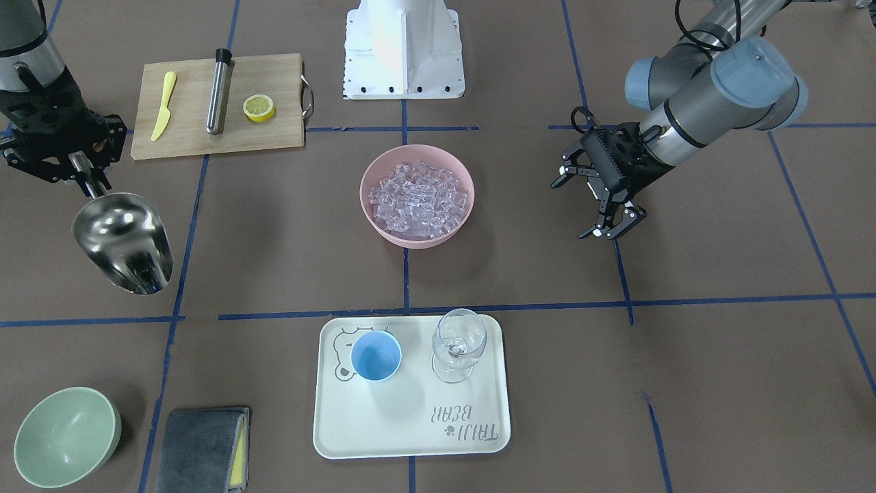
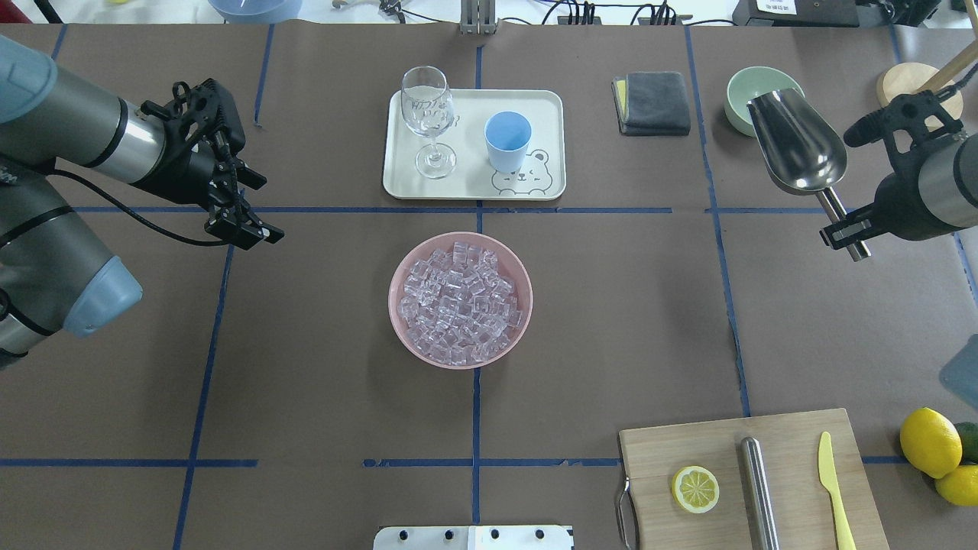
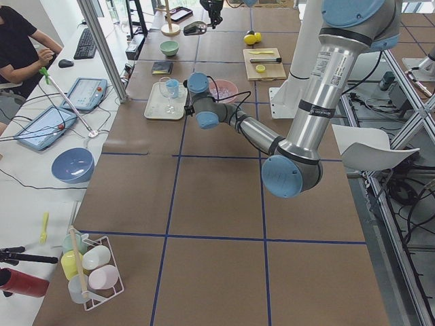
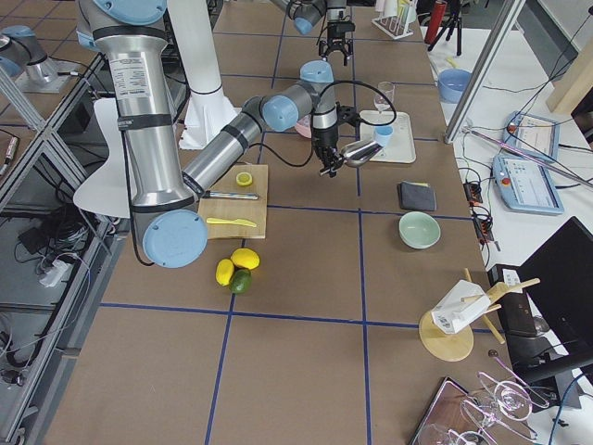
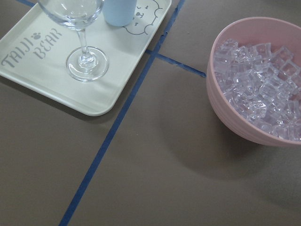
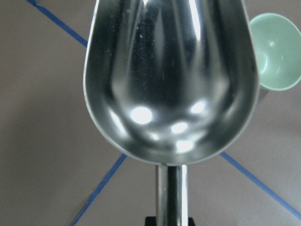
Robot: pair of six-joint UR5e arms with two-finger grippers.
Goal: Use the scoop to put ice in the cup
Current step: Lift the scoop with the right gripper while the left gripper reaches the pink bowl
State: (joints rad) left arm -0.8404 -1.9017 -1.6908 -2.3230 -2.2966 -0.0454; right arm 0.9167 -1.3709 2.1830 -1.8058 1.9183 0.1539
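Since its trough shows nothing but reflections, the shiny stainless-steel scoop (image 2: 798,149) has yet to touch the small clear glassy ice cubes (image 2: 461,302). The right gripper (image 2: 846,231) has its jaws closed on the thin straight handle, near its end. It holds the scoop in the air over the right end of the surface, trough upward, close to a pale green bowl (image 2: 745,84). That grip leaves the whole trough free to dig, I judge. The ice cubes lie heaped in a round pink bowl (image 2: 396,305) at the middle of the surface, well apart from the scoop. The small light-blue plastic cup (image 2: 507,141) stands upright and looks empty on a cream rectangular tray (image 2: 474,187) at the middle of the far edge, beside a clear stemmed wine glass (image 2: 428,114). The left gripper (image 1: 611,226) hovers over the left half of the surface with jaws spread wide and nothing between them, standing clear of the pink bowl, probably so the right arm has room. The next move, I judge, is a sweep to the pink bowl.
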